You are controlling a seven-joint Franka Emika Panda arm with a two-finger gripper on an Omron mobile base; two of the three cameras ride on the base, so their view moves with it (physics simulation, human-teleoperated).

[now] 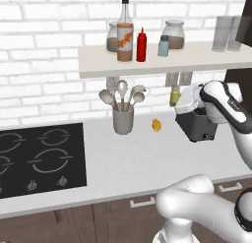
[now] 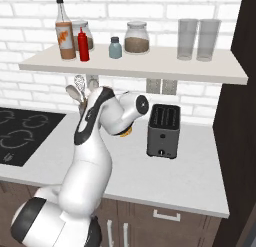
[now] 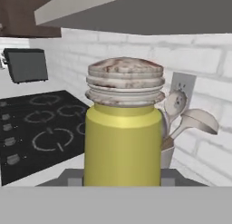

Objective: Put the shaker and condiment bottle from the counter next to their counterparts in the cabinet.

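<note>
The yellow-olive shaker (image 3: 123,146) with its silver-grey cap stands upright and close in the hand view, and my gripper (image 3: 122,181) is shut on its lower body. From the left base, the shaker (image 1: 174,93) hangs in my gripper (image 1: 178,102) just under the cabinet shelf (image 1: 147,65), above the counter (image 1: 147,153). On the shelf the red condiment bottle (image 1: 141,45) stands right beside the tall glass bottle (image 1: 125,33) with the orange label. The pale blue shaker (image 1: 163,46) stands a little to their right. The same three, condiment bottle (image 2: 83,45), glass bottle (image 2: 65,33) and blue shaker (image 2: 115,47), show from the right base.
A dark toaster (image 1: 197,125) sits on the counter just below and right of my hand. A grey utensil holder (image 1: 123,118) with spoons stands to the left, with a small orange item (image 1: 156,125) between them. The black stove (image 1: 39,158) lies far left. Jars and glasses (image 2: 197,38) share the shelf.
</note>
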